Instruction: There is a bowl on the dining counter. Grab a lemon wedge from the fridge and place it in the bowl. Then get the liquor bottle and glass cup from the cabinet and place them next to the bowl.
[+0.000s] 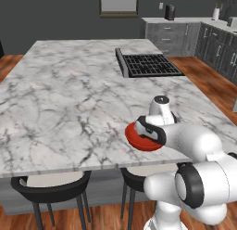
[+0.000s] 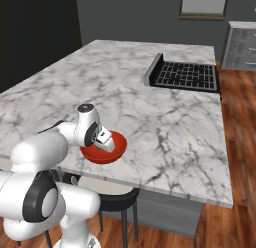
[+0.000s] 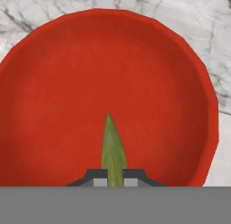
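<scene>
Tool [image 3: 114, 179] pinches the lemon wedge [image 3: 113, 151] between closed fingertips, poised directly above the red bowl [image 3: 54, 105], which sits near the tabletop [image 1: 69, 94] edge, well apart from the black cooktop [image 1: 148, 64].

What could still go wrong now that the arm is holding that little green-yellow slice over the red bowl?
The gripper is shut on the lemon wedge, pinching just its bottom end, so the thin wedge might twist or cling when let go. The bowl sits close to the counter's near edge, above the stools; a bump from the arm could push it toward the drop. If the wedge falls from some height, it might bounce off the glossy inside.
</scene>
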Robot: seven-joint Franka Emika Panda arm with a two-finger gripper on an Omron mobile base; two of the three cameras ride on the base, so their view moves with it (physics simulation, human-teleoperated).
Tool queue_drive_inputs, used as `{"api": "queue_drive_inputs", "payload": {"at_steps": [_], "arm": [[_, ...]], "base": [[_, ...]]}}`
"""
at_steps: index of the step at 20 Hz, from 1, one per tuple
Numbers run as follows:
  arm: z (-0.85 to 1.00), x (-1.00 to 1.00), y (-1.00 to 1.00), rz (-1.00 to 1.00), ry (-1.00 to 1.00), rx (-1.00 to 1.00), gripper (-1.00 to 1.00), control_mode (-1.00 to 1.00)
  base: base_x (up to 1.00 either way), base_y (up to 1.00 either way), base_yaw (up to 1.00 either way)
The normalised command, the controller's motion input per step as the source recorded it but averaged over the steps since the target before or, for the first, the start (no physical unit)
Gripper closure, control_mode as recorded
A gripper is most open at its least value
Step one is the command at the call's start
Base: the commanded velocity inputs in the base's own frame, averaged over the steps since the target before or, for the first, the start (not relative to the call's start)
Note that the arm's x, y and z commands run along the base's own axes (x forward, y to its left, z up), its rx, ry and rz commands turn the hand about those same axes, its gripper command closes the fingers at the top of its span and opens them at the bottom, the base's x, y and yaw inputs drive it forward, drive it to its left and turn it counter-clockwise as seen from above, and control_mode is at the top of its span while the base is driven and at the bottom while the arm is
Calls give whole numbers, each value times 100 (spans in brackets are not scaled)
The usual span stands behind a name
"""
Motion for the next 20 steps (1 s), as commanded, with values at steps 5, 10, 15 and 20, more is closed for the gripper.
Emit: {"api": "queue_drive_inputs", "payload": {"at_steps": [5,10,15,20], "arm": [[-16,0,0,0,0,0,100,-100],[-11,2,0,0,0,0,-100,-100],[-3,1,0,0,0,0,-100,-100],[3,-2,0,0,0,0,-100,-100]], "base": [[0,0,0],[0,0,0],[0,0,0],[0,0,0]]}}
